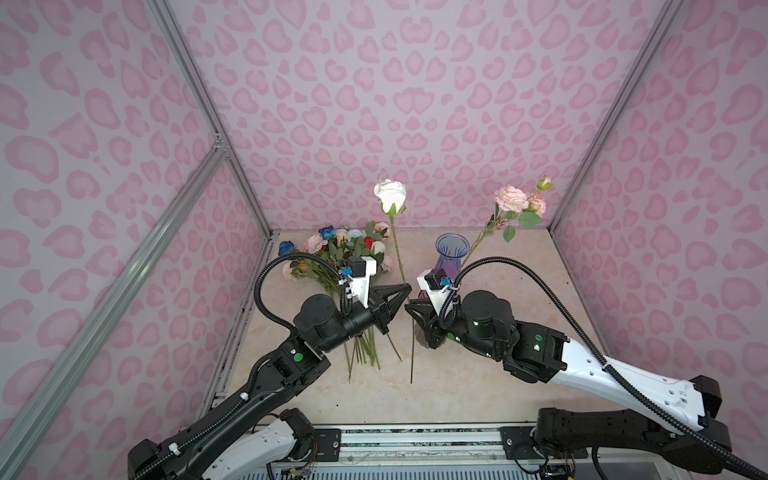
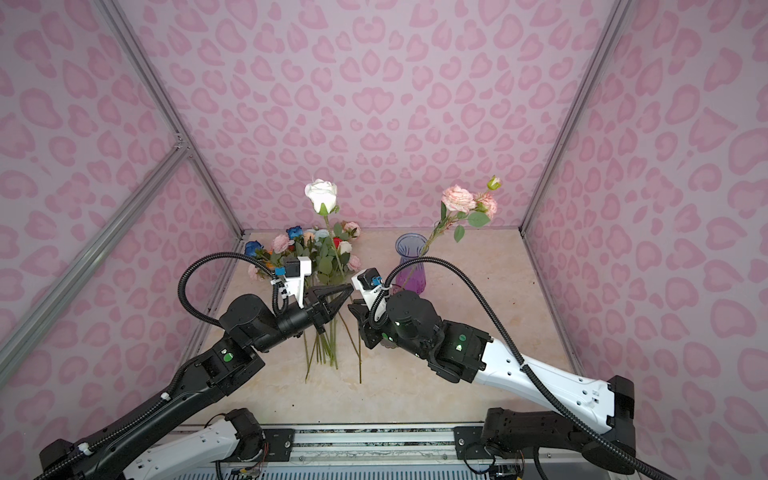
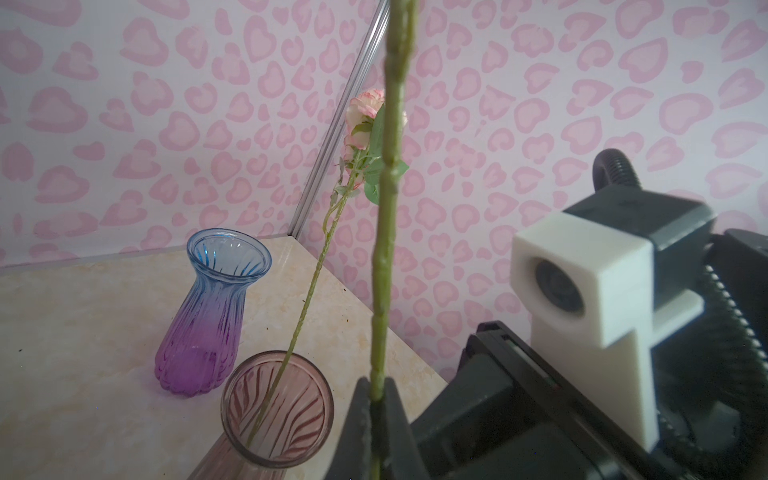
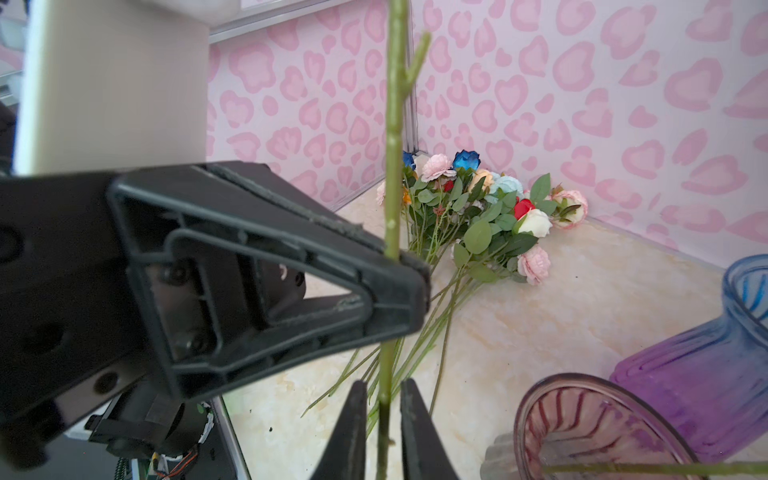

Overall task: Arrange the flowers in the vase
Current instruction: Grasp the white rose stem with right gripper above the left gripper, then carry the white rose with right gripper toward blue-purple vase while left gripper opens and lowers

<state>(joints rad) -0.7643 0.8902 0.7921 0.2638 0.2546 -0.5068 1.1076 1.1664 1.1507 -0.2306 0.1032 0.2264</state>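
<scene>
Holding the white rose (image 1: 390,195) upright at the middle of both top views, your left gripper (image 1: 408,287) was clamped on its stem (image 3: 382,249) roughly midway along. The left wrist view showed both fingers (image 3: 361,415) pressed against the green, with the stem running straight up the frame.

Your right gripper (image 1: 407,309) sat just below the left one, almost tip to tip, with its jaws narrowed around the same stem. The right wrist view showed a thin sliver on each side of the stem. You were as good as closed on it, but whether the pads pressed on it could not be told.

The rose's head stood above centre, against the back wall (image 1: 415,104). The stem's lower end hung at lower centre over the table (image 1: 519,270), and whether it touched could not be seen.

The bunch (image 1: 340,249) lay on the table left of centre. Its heads were toward the back wall and its stems fanned down the frame under your left arm.

The pink flower (image 1: 510,198) leaned in the pink vase (image 3: 303,407), its head right of centre in the upper half. In the top views your right gripper hid most of that vase.

The blue vase (image 1: 451,253) stood upright just behind the pink one, right of centre.
</scene>
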